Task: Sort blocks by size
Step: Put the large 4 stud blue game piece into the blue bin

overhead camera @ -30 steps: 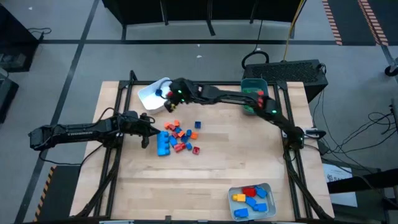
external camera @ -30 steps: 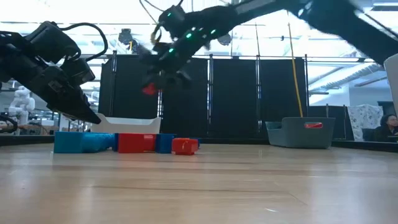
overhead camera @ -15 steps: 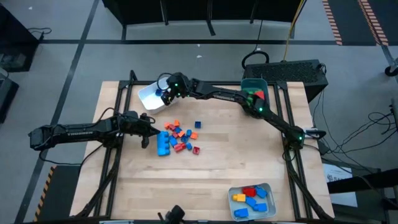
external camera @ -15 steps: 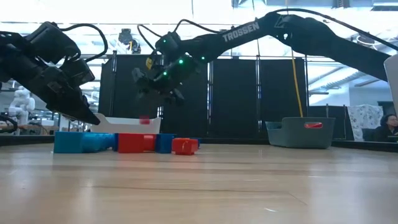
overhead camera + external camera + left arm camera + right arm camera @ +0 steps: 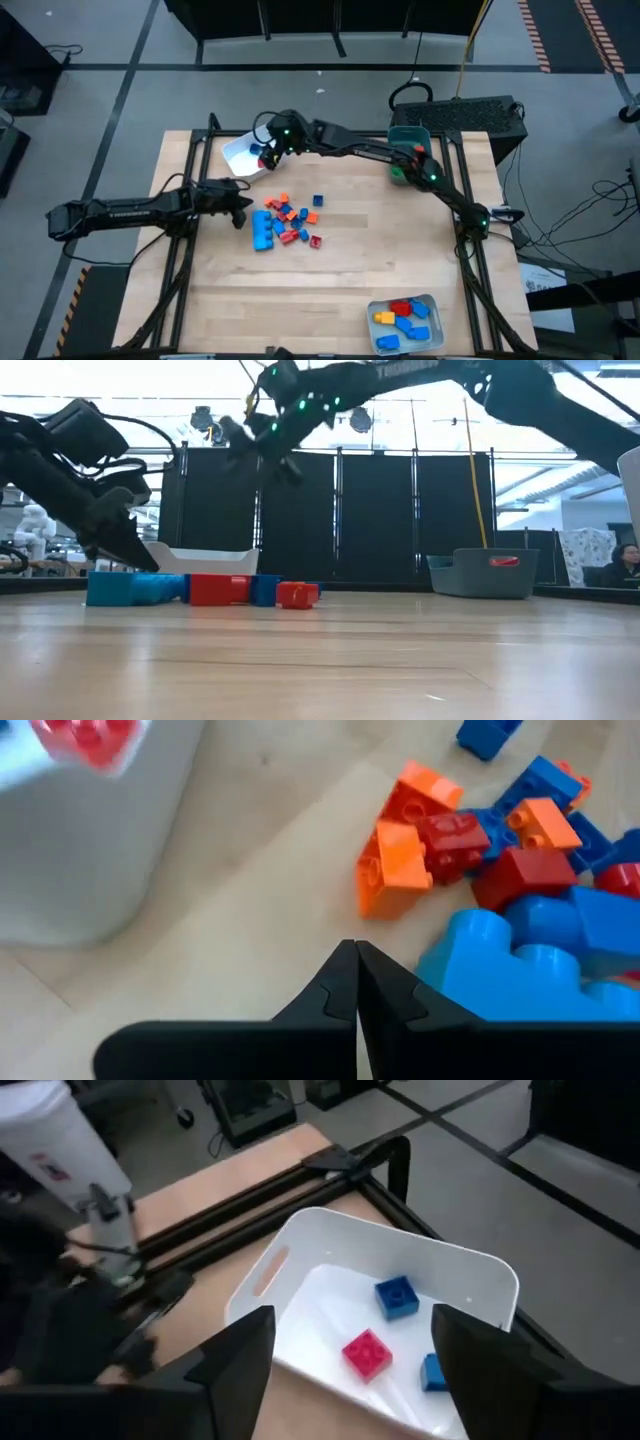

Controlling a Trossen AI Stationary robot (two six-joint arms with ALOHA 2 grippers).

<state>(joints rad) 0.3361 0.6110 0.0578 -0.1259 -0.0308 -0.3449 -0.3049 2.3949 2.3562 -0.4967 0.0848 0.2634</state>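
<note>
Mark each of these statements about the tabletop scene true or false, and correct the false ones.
1. The right gripper is over the white tray with its fingers apart and nothing between them. True.
2. The white tray is empty. False: a small red block and two small blue blocks lie in it.
3. The left gripper is shut, near the pile of loose blocks on the table. True.
4. The left gripper is clamped on the big blue block. False: its closed fingertips hold nothing; that block lies beside them.
5. The teal tray sits at the table's near edge. False: it is at the far right; the near tray is grey.
</note>
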